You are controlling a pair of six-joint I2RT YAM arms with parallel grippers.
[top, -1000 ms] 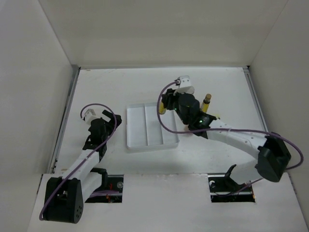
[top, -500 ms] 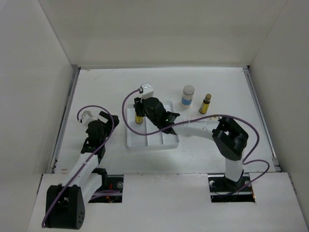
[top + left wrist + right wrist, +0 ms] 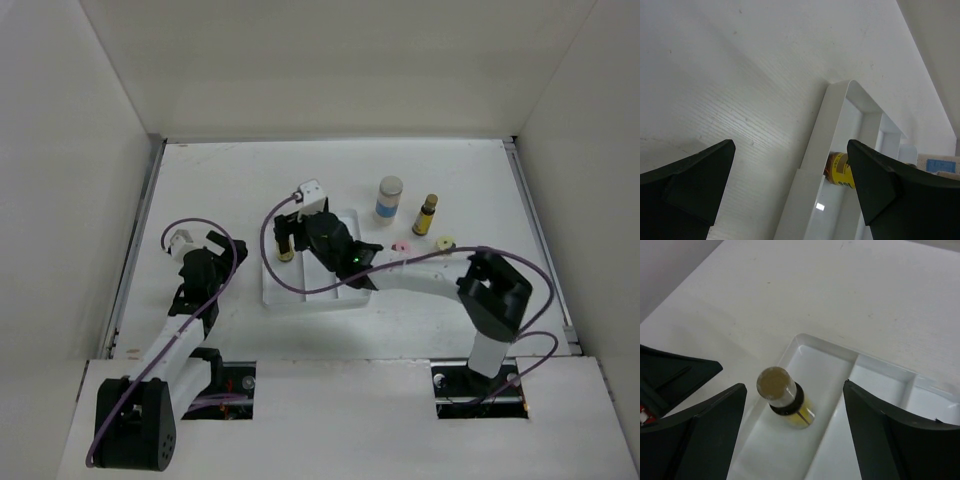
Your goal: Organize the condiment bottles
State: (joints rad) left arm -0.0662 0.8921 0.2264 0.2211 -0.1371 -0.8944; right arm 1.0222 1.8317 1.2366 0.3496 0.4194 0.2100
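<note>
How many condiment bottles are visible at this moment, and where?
5. One amber bottle stands in the tray's left compartment; the blue-labelled jar, second amber bottle, pink-capped bottle and yellow-capped bottle sit on the table right of it. The right arm may hide others.

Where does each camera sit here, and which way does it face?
Top external: overhead behind the bases, looking down on table, white tray, left arm, right arm.
Left wrist: low over the table, facing the tray's rim, framed by the open left pincer.
Right wrist: above the tray, looking down through the open right pincer.
All three show the amber bottle in the tray's left compartment.
</note>
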